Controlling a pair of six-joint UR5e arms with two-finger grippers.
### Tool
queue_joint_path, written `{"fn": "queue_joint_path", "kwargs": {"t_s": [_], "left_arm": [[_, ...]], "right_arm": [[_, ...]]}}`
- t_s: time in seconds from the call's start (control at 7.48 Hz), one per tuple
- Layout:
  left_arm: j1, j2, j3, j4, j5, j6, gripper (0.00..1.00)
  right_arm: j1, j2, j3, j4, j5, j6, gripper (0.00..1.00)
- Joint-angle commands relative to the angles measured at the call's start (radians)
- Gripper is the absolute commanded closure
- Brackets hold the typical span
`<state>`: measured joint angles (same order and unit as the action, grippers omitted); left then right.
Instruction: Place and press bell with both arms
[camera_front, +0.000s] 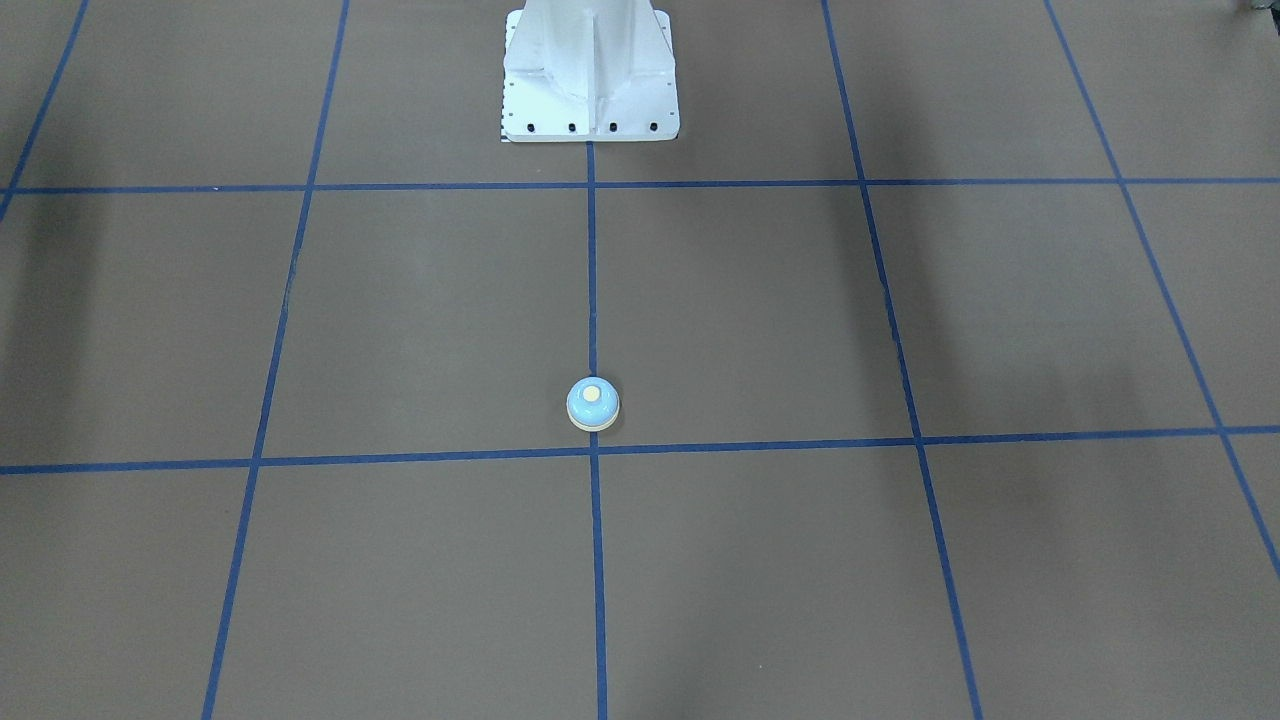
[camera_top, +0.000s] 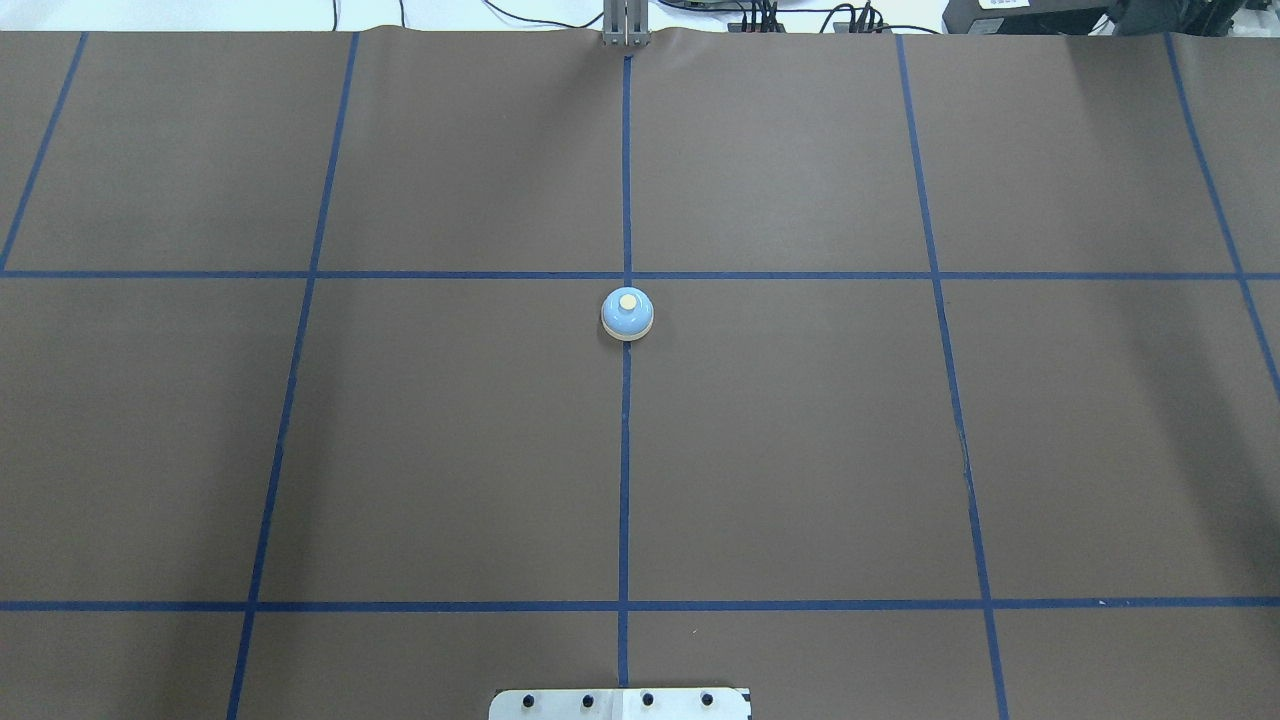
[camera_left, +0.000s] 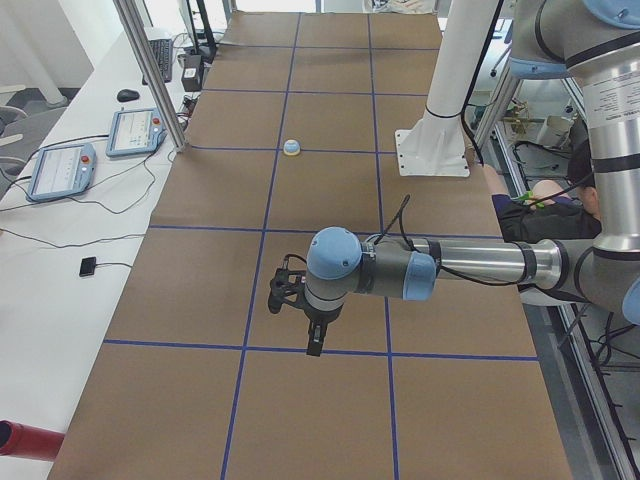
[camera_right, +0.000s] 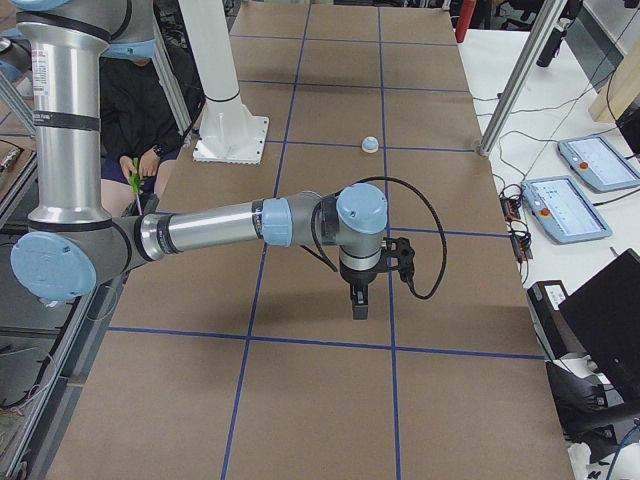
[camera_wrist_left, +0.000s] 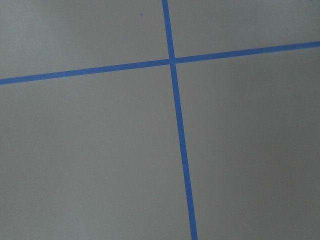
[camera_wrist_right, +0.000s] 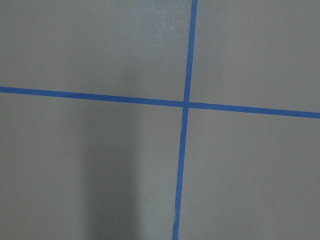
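The bell (camera_top: 627, 313) is a small light-blue dome with a cream button. It stands upright on the brown mat on the centre blue tape line, and also shows in the front view (camera_front: 593, 403) and both side views (camera_left: 291, 148) (camera_right: 370, 144). No arm is in the overhead or front view. In the left side view the near left arm holds its gripper (camera_left: 313, 345) pointing down over the mat, far from the bell. In the right side view the right gripper (camera_right: 360, 305) hangs likewise, far from the bell. I cannot tell whether either is open. Both wrist views show only mat and tape.
The white bolted pedestal (camera_top: 620, 703) stands at the robot's edge of the mat (camera_front: 590, 80). Teach pendants (camera_left: 135, 130) (camera_right: 595, 160) lie on the white side table across from the robot. A metal post (camera_left: 150, 70) stands at that edge. A person (camera_right: 140, 110) sits behind the robot.
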<state>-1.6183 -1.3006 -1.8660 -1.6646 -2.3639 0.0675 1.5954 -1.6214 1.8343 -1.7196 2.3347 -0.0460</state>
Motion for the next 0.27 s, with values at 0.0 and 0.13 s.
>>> {"fn": "queue_joint_path", "kwargs": {"t_s": [0.0,0.13], "left_arm": [[0.000,0.000,0.002,0.003,0.000,0.000,0.00],[0.002,0.000,0.002,0.003,0.000,0.000,0.00]], "right_arm": [[-0.002,0.000,0.000,0.000,0.000,0.000,0.00],[0.000,0.000,0.000,0.000,0.000,0.000,0.00]]}}
